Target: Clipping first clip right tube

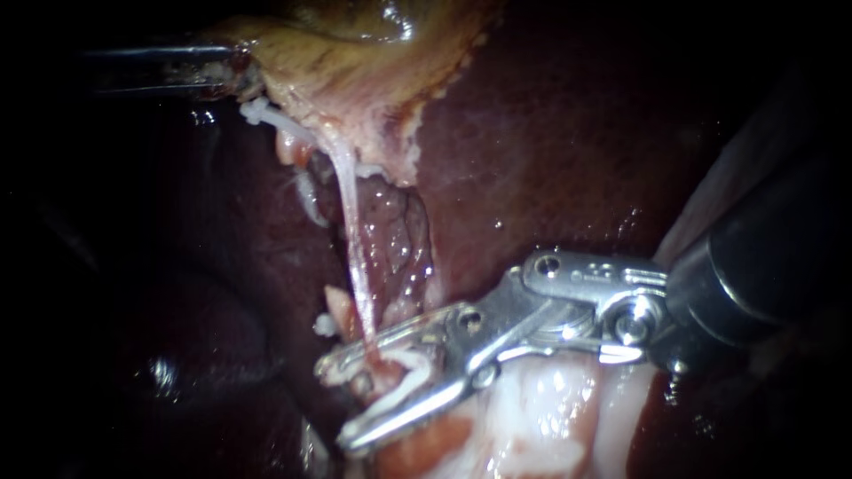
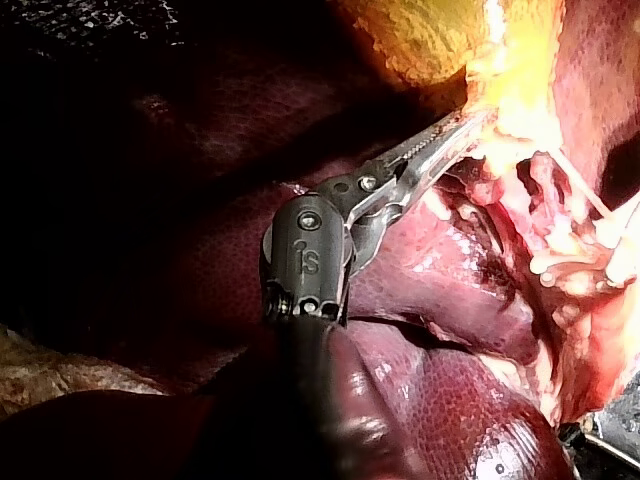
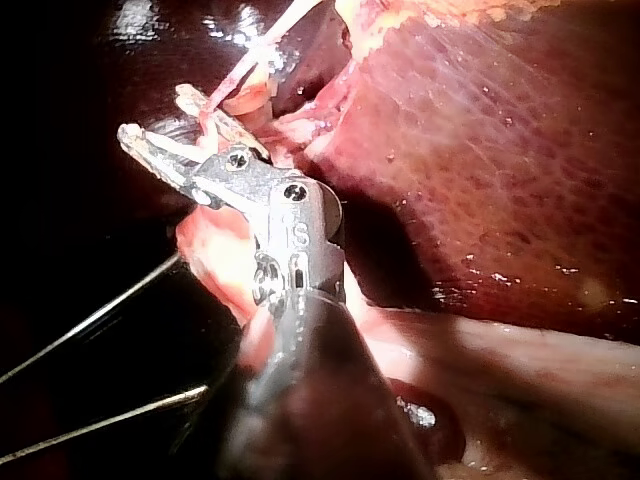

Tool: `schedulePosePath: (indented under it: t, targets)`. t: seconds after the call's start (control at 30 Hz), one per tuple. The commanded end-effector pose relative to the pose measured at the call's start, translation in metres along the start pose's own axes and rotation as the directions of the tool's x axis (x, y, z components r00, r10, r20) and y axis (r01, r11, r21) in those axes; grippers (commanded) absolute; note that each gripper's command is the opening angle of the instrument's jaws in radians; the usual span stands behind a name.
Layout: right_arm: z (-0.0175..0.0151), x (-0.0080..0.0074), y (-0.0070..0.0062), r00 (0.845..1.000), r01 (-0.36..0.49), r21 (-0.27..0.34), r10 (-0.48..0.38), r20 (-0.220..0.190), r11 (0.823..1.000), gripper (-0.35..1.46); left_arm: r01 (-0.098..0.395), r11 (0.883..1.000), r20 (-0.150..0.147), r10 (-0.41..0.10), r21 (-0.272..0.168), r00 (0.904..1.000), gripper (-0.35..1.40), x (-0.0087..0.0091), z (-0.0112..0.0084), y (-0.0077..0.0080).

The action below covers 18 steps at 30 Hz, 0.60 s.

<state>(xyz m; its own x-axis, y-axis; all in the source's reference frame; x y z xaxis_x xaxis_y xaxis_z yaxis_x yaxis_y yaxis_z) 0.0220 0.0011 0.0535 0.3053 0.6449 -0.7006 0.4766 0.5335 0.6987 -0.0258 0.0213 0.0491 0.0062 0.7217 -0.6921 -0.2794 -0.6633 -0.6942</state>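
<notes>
1. Endoscope: close to the liver [image 1: 550, 133], facing the tube [image 1: 355, 257].
2. Left wrist camera: looks along the left instrument [image 2: 455, 130] toward the gallbladder [image 2: 420, 40].
3. Right wrist camera: looks along the right instrument [image 3: 155, 115]; shares that tube with the endoscope.

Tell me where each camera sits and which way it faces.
Endoscope view: close to the tissue, facing the thin pale tube and dark red liver; left instrument and right instrument show.
Left wrist view: on the left arm, along the left instrument toward the yellowish gallbladder.
Right wrist view: on the right arm, along the right instrument toward the tube.
Shared: endoscope and right wrist views both show the tube.
</notes>
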Motion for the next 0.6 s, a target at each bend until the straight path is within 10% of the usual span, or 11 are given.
schedulePosePath:
  t: [0.03, 0.6]
  targets:
    - [-0.0003, -0.0001, 0.0, 1.0, 0.0, -0.002, 0.0, 0.001, 1.0, 0.26, 0.0, 1.0, 0.0, 0.0, -0.001, 1.0, -0.35, 0.0, 0.0, 0.0]
    - [-0.0012, -0.0005, 0.0001, 1.0, -0.006, 0.001, 0.006, 0.002, 1.0, -0.24, 0.001, 1.0, 0.0, -0.001, -0.001, 1.0, -0.35, 0.0, 0.0, -0.0002]
